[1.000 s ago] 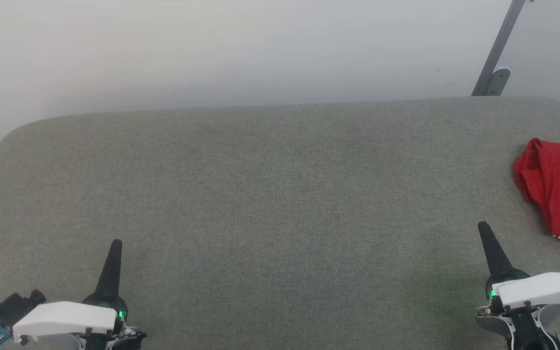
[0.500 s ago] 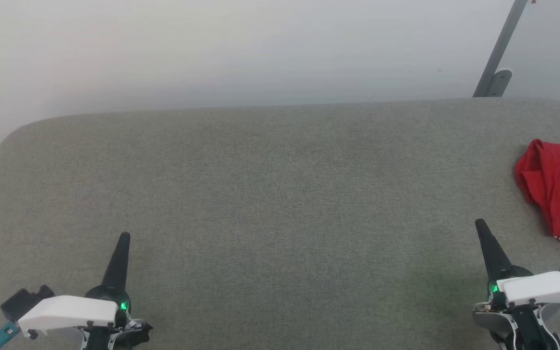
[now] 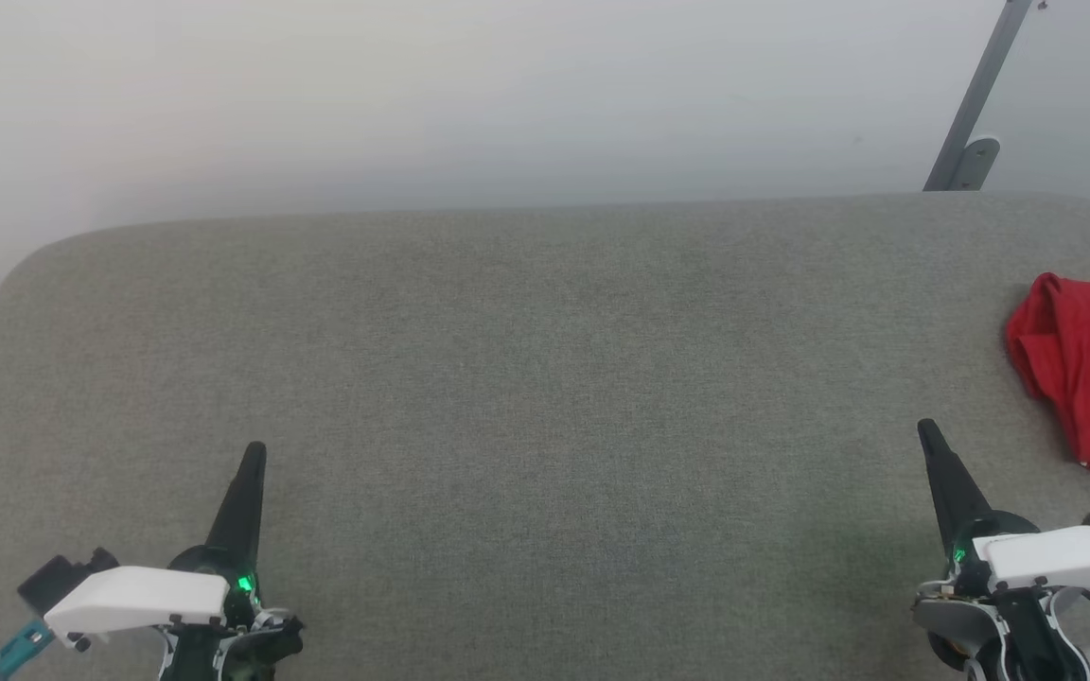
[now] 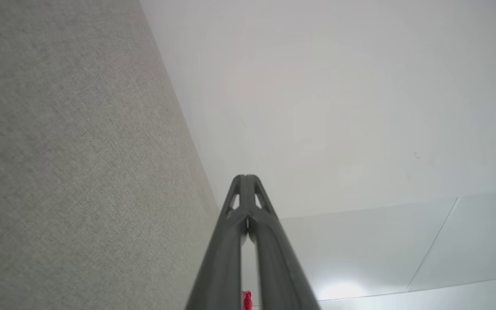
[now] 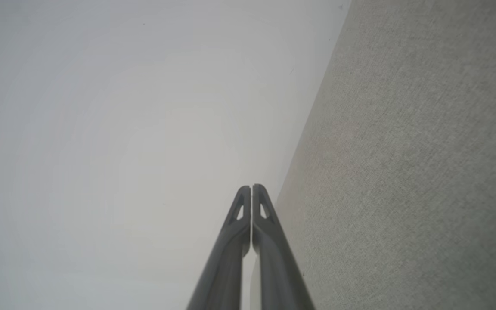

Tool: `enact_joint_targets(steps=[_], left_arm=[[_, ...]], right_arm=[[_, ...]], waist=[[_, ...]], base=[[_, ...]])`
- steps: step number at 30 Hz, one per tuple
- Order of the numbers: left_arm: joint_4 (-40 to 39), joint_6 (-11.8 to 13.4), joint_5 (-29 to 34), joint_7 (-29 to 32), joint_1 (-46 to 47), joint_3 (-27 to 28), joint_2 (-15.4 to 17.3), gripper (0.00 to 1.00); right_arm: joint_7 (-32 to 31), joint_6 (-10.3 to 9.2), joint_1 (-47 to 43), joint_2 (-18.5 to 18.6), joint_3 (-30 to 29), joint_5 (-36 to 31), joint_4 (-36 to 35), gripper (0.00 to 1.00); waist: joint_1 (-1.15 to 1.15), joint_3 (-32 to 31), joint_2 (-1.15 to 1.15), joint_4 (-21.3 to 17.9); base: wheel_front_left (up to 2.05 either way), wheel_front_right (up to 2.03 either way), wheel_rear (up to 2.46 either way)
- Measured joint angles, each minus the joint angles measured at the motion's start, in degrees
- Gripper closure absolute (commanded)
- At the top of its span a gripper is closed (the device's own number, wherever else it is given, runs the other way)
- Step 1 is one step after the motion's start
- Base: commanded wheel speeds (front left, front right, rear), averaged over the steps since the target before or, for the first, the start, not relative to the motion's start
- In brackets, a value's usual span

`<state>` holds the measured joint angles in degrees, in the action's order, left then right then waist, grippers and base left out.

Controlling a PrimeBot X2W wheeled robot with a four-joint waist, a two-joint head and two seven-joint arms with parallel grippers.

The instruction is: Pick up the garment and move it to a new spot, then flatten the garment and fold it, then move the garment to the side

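The garment [image 3: 1089, 374], a bright red shirt, lies as a compact folded bundle on the grey fabric-covered table [image 3: 545, 359]. It is at the table's right edge, about midway between the far side and the near side, and the picture border cuts part of it off. A little white trim shows at the garment's corner nearest the table's front.

The left gripper [image 3: 256, 452] is over the near left part of the table. Its dark fingers [image 4: 226, 249] are pressed together to one point and hold nothing. The right gripper [image 3: 925, 430] is over the near right part of the table, near the garment but apart from it. Its fingers [image 5: 274, 258] are also closed tip to tip and empty.

Behind the table's far edge stands a pale wall [image 3: 413, 95]. A grey metal bar [image 3: 975, 95] rises at the table's far right corner.
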<state>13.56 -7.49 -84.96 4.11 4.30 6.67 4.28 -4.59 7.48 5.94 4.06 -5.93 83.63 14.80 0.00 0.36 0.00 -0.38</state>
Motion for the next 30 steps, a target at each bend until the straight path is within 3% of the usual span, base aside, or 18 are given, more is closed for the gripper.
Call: enact_joint_targets(steps=[30], left_arm=[[0.5,0.0,-7.3,2.4,1.6,-0.1,-1.4,1.0]], right_arm=[[-2.0,0.0,0.1,-1.2,-0.6,8.7,-0.7,1.0]], waist=[[0.0,-0.2,0.0,0.4]], base=[[0.0,0.0,0.0]])
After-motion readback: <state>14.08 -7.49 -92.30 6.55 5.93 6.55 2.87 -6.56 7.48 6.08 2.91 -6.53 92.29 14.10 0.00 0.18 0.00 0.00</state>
